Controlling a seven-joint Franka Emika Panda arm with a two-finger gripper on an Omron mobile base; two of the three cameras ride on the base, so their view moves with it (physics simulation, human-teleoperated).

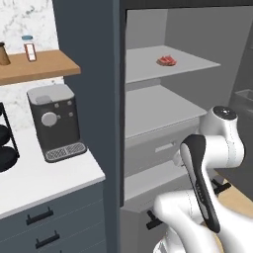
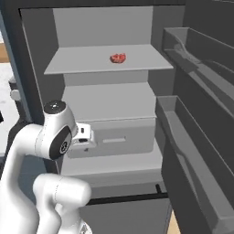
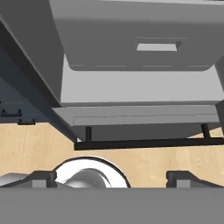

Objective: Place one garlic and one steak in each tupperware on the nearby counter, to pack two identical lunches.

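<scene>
Open grey fridge (image 2: 109, 91), small red raw steak (image 2: 118, 58) on top shelf (image 2: 77, 64), w/ marbling

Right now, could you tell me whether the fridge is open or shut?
Open. Its door is swung aside with its bins facing inward, and the shelves show plainly, the upper one holding a steak.

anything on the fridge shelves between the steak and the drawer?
No. Below the steak, the next shelf is bare down to the drawer, per the right base view.

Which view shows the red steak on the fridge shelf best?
The right base view: the steak lies unobstructed, nearly head-on, on the upper shelf. The left base view shows it obliquely.
</scene>
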